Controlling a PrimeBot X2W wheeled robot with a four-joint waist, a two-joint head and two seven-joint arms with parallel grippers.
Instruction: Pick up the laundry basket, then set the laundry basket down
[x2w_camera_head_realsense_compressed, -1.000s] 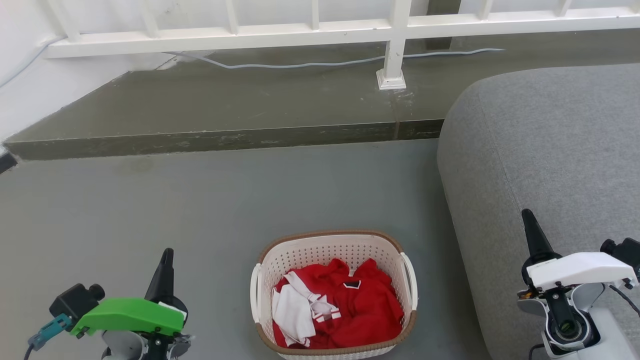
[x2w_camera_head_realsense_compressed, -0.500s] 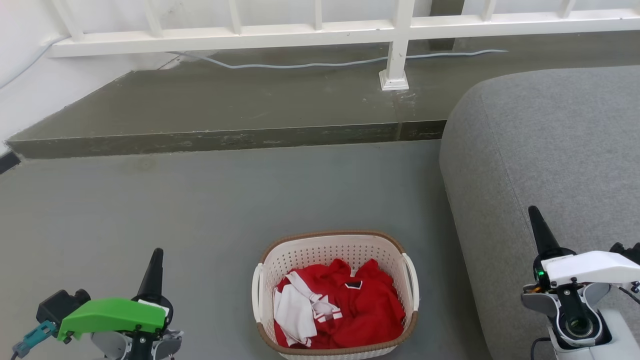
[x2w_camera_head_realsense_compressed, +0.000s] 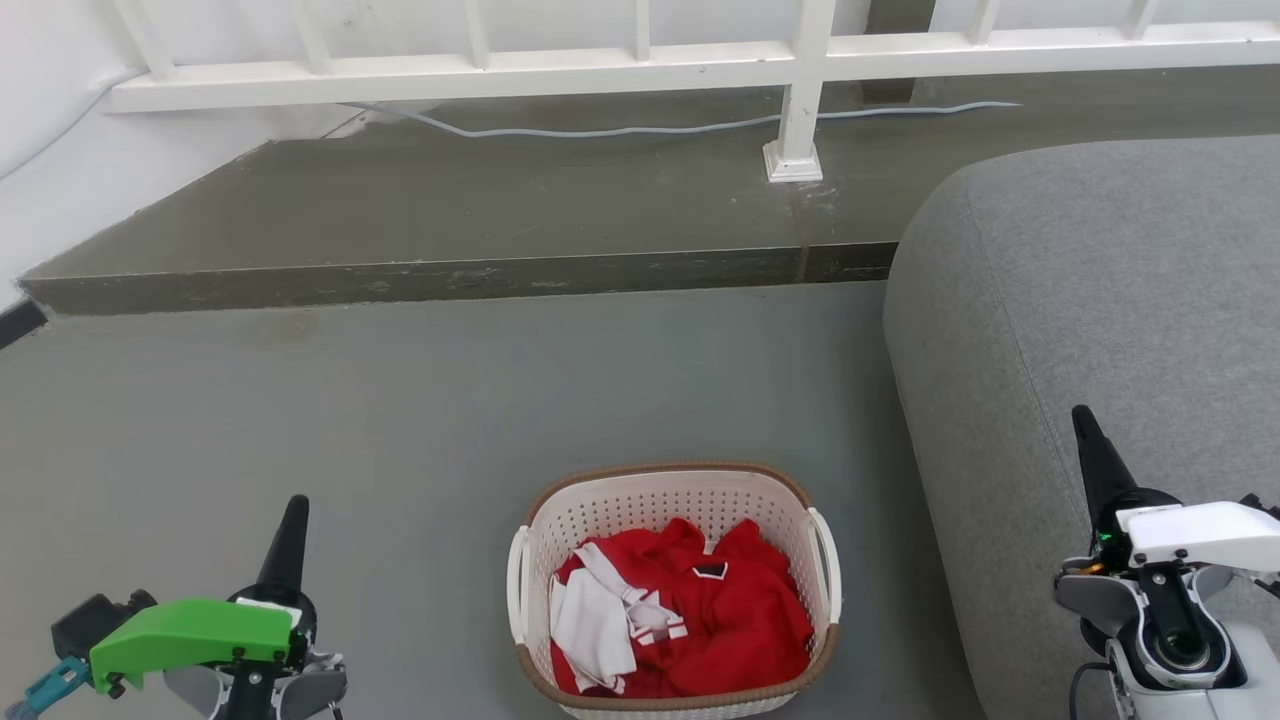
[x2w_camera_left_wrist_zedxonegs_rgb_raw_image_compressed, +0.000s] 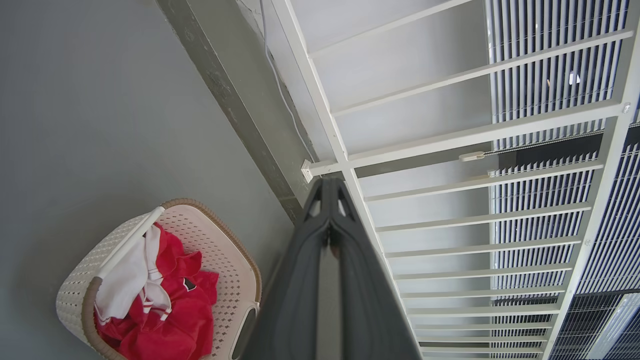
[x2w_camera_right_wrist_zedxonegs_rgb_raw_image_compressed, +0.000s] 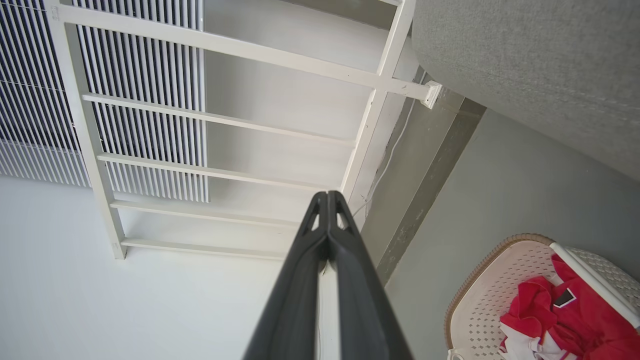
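The laundry basket (x2w_camera_head_realsense_compressed: 672, 500) stands on the grey floor at the bottom centre of the head view, cream-white and perforated with a brown rim, white side handles, and red and white clothes inside. It also shows in the left wrist view, laundry basket (x2w_camera_left_wrist_zedxonegs_rgb_raw_image_compressed: 220, 250), and in the right wrist view, laundry basket (x2w_camera_right_wrist_zedxonegs_rgb_raw_image_compressed: 495, 295). My left gripper (x2w_camera_head_realsense_compressed: 293, 512) is shut, off to the basket's left and holding nothing; its tips meet in the left wrist view, left gripper (x2w_camera_left_wrist_zedxonegs_rgb_raw_image_compressed: 328, 186). My right gripper (x2w_camera_head_realsense_compressed: 1085, 425) is shut too, far to the basket's right over the sofa, right gripper (x2w_camera_right_wrist_zedxonegs_rgb_raw_image_compressed: 327, 197).
A large grey sofa (x2w_camera_head_realsense_compressed: 1100, 290) fills the right side, close to the basket. A raised dark step (x2w_camera_head_realsense_compressed: 450, 270) crosses the floor behind, with a white railing (x2w_camera_head_realsense_compressed: 640, 65) and a pale cable (x2w_camera_head_realsense_compressed: 600, 128) on it. Open floor lies left of the basket.
Both grippers have drifted outward in the head view, the left one leftward and the right one rightward. The basket stays where it was on the floor.
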